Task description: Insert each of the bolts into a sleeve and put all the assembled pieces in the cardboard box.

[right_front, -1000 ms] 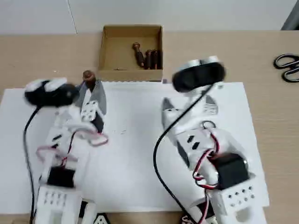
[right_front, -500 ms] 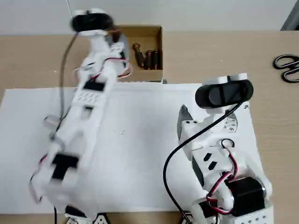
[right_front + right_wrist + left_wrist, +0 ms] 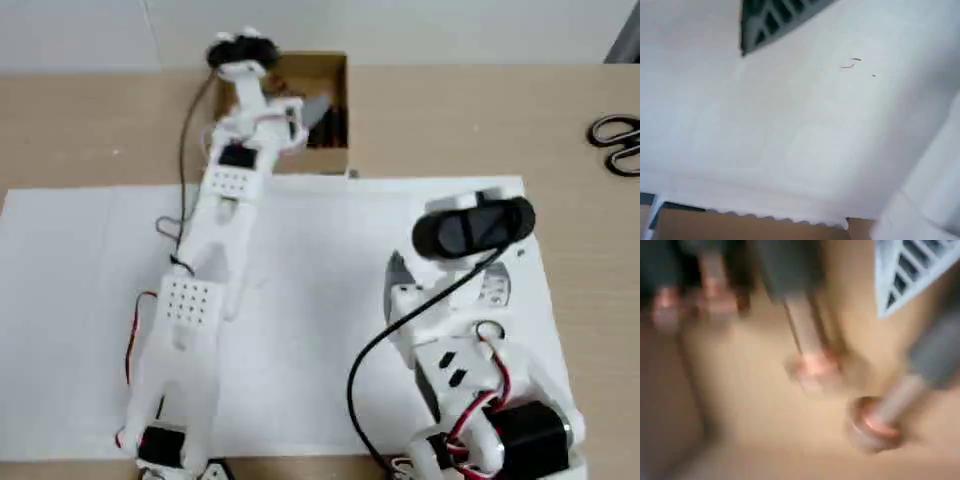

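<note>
The cardboard box point(image 3: 336, 70) stands at the back of the table. My left gripper point(image 3: 312, 108) hangs inside it, open, having let go of an assembled piece point(image 3: 875, 420): a copper-headed bolt in a dark sleeve, now lying clear of the pale ribbed finger point(image 3: 910, 275). Several more assembled pieces point(image 3: 810, 365) lie on the box floor point(image 3: 755, 405) below; their dark ends point(image 3: 336, 125) show by the box's right wall. My right gripper point(image 3: 440, 268) rests low over the white paper, open and holding nothing, with its dark finger point(image 3: 775, 20) above bare paper.
A large white paper sheet point(image 3: 320, 300) covers the table in front of the box, and its front edge point(image 3: 765, 217) meets the wooden tabletop. Scissors point(image 3: 615, 140) lie at the far right on bare wood. The left arm stretches diagonally across the sheet's left half.
The left arm swung from the paper up and over into the box, carrying the piece. The right arm drew back a little toward the front right.
</note>
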`<state>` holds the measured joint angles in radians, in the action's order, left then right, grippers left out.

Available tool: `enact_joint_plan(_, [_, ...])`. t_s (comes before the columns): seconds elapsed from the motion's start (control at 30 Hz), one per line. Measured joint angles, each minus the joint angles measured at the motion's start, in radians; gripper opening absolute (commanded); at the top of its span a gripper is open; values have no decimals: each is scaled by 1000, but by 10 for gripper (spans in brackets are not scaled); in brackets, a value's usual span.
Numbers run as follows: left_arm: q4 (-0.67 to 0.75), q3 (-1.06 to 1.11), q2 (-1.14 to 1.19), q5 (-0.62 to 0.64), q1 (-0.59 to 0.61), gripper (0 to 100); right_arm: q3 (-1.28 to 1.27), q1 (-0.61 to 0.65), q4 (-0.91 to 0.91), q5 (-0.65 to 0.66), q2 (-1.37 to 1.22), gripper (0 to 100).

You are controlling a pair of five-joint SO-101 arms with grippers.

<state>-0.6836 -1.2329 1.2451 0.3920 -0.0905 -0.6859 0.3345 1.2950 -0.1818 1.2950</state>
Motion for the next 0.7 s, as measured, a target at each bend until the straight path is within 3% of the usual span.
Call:
enact_joint_plan(0.13, [-176, -333, -14, 41, 89, 408, -28, 2, 15, 3, 15, 391])
enact_joint_plan(0.23, [-344, -390, -133, 100, 176, 401, -81, 48, 34, 3, 3, 391])
enact_joint_plan(0.4, [-858, -374, -457, 132, 209, 255, -193, 130, 34, 3, 3, 391])
enact_joint_plan(0.53, [-1025, -164, -644, 114, 272, 4, -210, 138, 37, 3, 6, 391])
enact_joint_plan(0.7, [-1040, 358, -956, 68, 218, 6, -215, 137, 37, 3, 8, 391])
